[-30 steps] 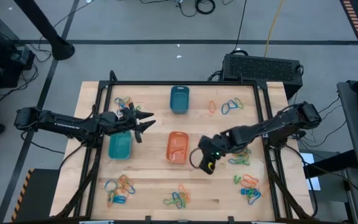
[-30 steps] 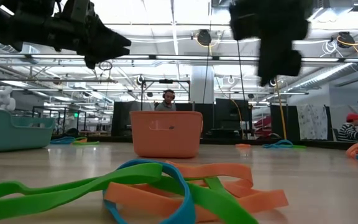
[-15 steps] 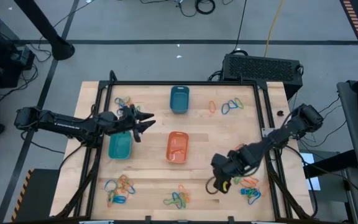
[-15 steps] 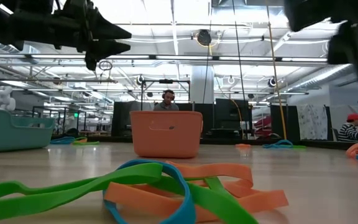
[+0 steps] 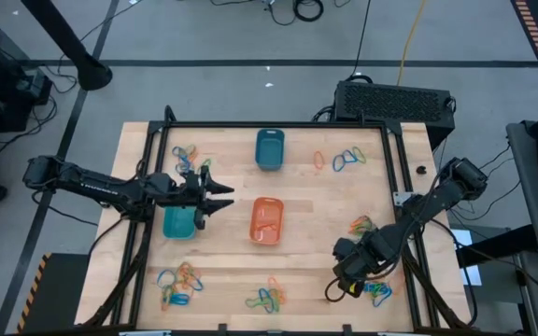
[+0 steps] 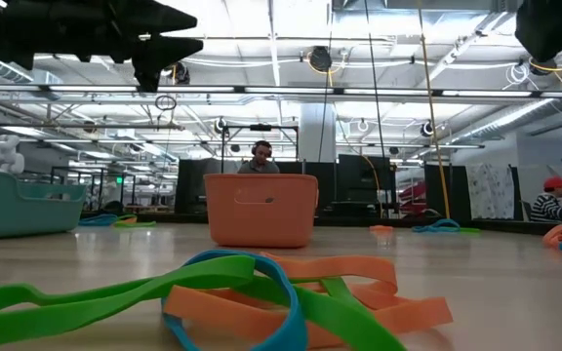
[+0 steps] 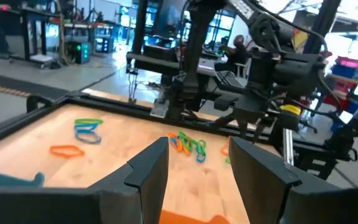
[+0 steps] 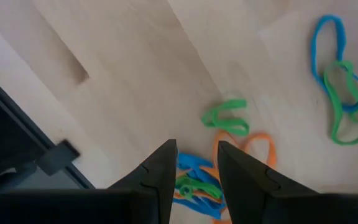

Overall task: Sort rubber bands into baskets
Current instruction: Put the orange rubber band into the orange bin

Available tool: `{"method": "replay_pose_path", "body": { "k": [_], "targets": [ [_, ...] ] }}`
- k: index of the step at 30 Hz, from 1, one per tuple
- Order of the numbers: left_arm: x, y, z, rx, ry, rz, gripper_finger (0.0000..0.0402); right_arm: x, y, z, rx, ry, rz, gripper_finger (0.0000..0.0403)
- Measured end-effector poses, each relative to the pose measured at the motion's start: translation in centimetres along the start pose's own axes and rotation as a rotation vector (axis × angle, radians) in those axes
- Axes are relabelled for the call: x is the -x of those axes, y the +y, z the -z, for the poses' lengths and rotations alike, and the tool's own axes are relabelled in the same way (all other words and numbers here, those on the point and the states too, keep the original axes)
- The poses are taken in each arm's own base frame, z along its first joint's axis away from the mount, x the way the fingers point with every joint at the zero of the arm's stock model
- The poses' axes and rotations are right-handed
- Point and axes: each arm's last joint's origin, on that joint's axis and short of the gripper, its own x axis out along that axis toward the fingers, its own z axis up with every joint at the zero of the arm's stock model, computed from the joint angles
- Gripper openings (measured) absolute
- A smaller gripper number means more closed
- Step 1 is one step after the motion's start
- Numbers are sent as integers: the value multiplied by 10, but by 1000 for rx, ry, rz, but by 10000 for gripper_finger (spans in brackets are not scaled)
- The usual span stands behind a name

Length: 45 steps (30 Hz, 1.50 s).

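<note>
Three baskets stand on the wooden table: dark teal (image 5: 269,149) at the far middle, orange (image 5: 266,221) in the centre, turquoise (image 5: 179,222) at the left. Rubber bands in orange, green and blue lie in loose piles on the board (image 5: 187,152) (image 5: 344,159) (image 5: 177,278) (image 5: 267,299) (image 5: 375,283). My left gripper (image 5: 220,197) (image 7: 194,168) points level, open and with nothing in it, just past the turquoise basket's right end. My right gripper (image 5: 346,273) (image 8: 196,163) points down, open, above the near-right pile; a green band (image 8: 225,118) and an orange one (image 8: 253,146) lie below it.
A black frame (image 5: 392,168) borders the board on all sides. In the low view, bands (image 6: 261,292) lie close to the camera, with the orange basket (image 6: 261,208) behind them. People sit in the room beyond. Bare wood lies between the orange basket and the near-right pile.
My right gripper has swung from beside the orange basket toward the table's near right corner, turning as it went, and now stands over the near-right pile. My left gripper has swung a little toward the near edge. Neither gap has changed.
</note>
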Motion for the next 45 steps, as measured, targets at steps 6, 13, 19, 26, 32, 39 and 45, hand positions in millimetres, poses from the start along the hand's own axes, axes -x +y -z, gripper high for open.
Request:
{"method": "replay_pose_path", "body": {
  "k": [6, 13, 19, 26, 32, 39, 45],
  "targets": [
    [-1, -1, -4, -73, -13, -1, 176, -13, -12, 3, 14, 56, 61, 109],
    [-1, 2, -4, -100, -15, -18, 176, -40, -35, 8, -75, 153, 132, 109],
    [-1, 3, -4, -95, -13, -26, 176, -53, -42, 8, -111, 147, 115, 109],
    [-1, 3, -4, -93, -10, -27, 176, -54, -40, 9, -121, 141, 103, 109],
    [-1, 4, -2, -93, 7, -30, 176, -60, -43, 14, -121, 143, 110, 109],
    [-1, 4, -2, -94, 16, -31, 176, -74, -50, 17, -138, 180, 73, 108],
    [-1, 4, -2, -94, 13, -31, 176, -75, -51, 18, -119, 189, 72, 62]
  ]
}}
